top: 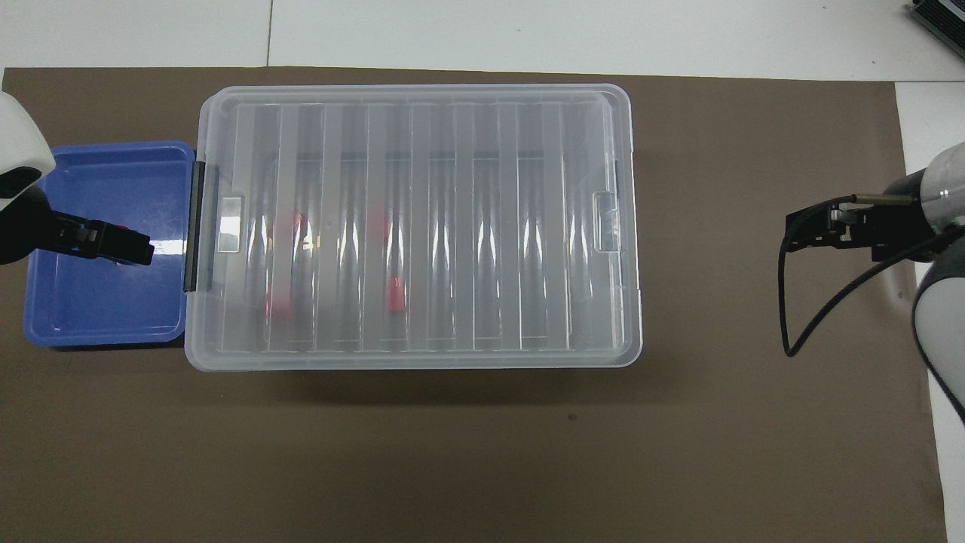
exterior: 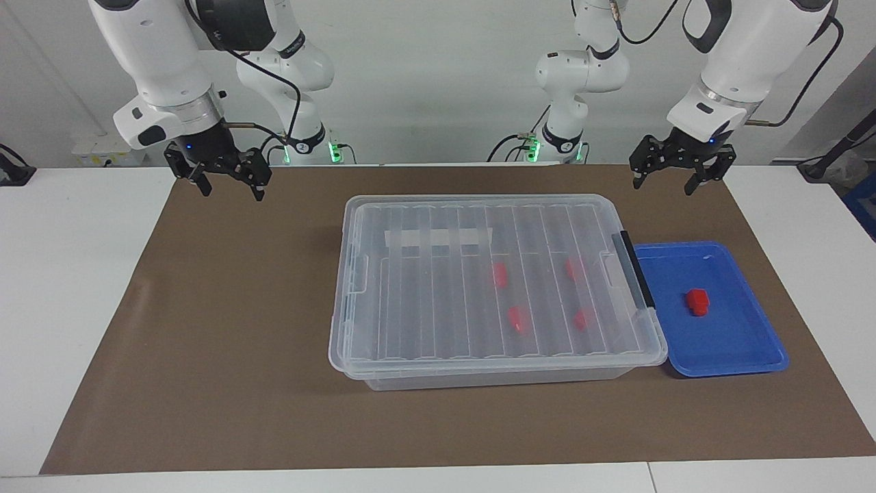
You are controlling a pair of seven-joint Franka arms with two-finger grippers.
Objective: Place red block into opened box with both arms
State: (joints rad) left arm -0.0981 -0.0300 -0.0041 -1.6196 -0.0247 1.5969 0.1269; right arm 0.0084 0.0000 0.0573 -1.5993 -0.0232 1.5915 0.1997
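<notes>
My left gripper (exterior: 674, 179) and right gripper (exterior: 227, 185) hang spread and empty over the mat (exterior: 205, 329). The lidded box (exterior: 479, 287) sits mid-mat; at its three o'clock in the facing view, the tray (exterior: 739, 349) holds the block (exterior: 698, 301).

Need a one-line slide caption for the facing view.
Lidded clear box beside blue tray holding one red block; left gripper and right gripper raised, jaws open.

2 white arms (exterior: 164, 61) with black cables and black hands (exterior: 222, 174).
</notes>
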